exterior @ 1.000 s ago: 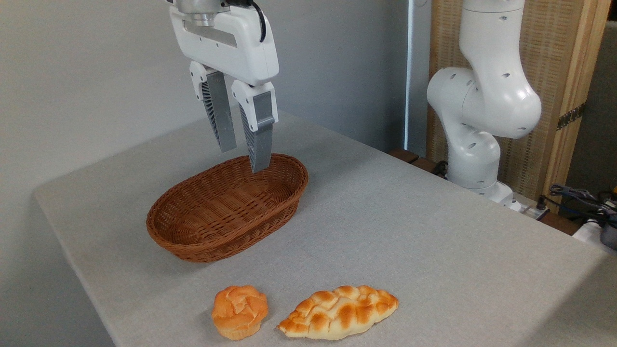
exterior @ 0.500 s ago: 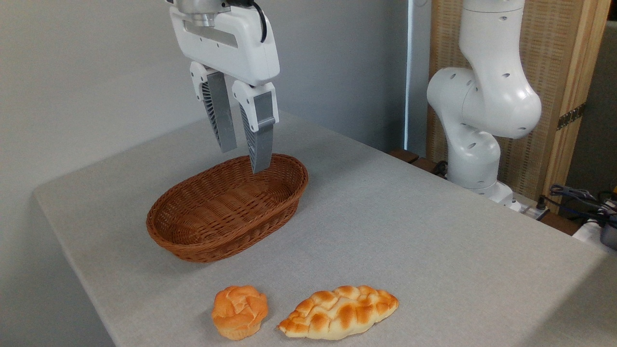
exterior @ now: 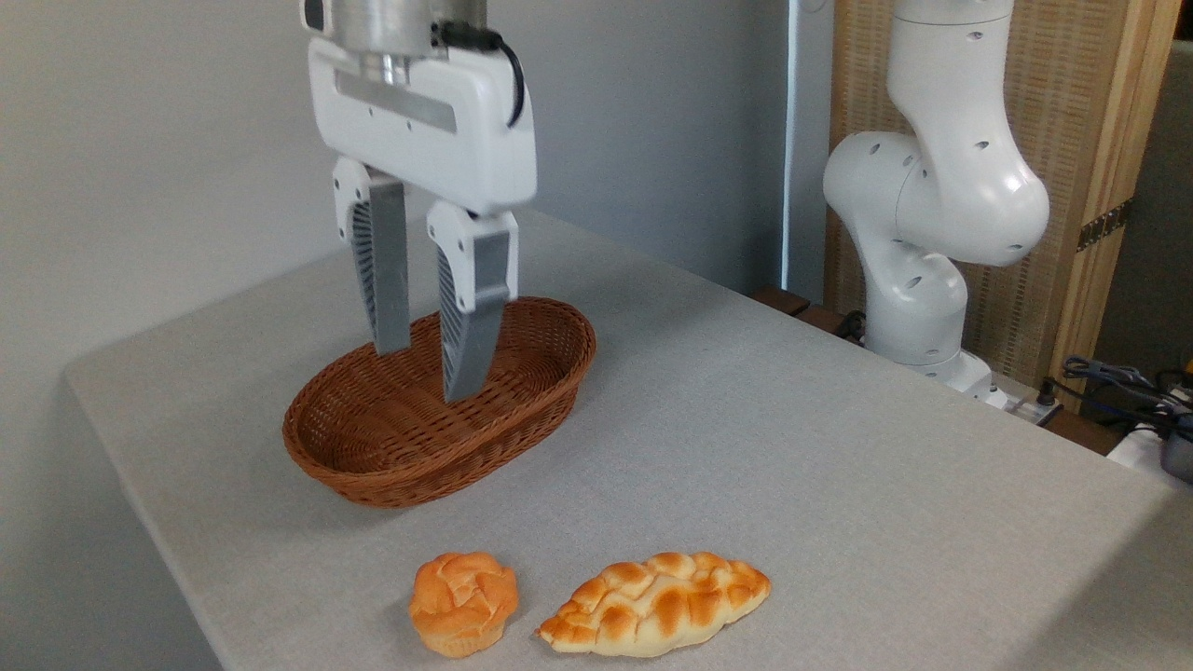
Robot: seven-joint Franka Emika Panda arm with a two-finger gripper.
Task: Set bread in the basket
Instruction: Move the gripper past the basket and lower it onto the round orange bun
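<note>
Two bread items lie on the grey table (exterior: 839, 485), at its near edge: one small round bun, the bread (exterior: 463, 603) of the task, and one longer braided loaf (exterior: 655, 603) just to its right, close but apart. One basket (exterior: 391, 466) stands well behind them, empty, resting flat. One gripper (exterior: 425, 373) hangs above the basket's interior, its two fingers spread with clear daylight between them and nothing held; it is well apart from the bun. One arm base (exterior: 932, 242) stands at the far right of the table. Assessment of the bun: it appears light and soft, probably spongy, with a cracked, knotted crown over a narrower ribbed base; a hard squeeze would likely dent it, and the matte crust should not be slippery. Recommended hold: fingers descending from above to either side of the widest part of the crown, closing gently, on the axis that keeps clear of the loaf beside it. The fingers' current spread looks wider than the bun, so no wider opening is needed. The bread is not yet in the basket.
</note>
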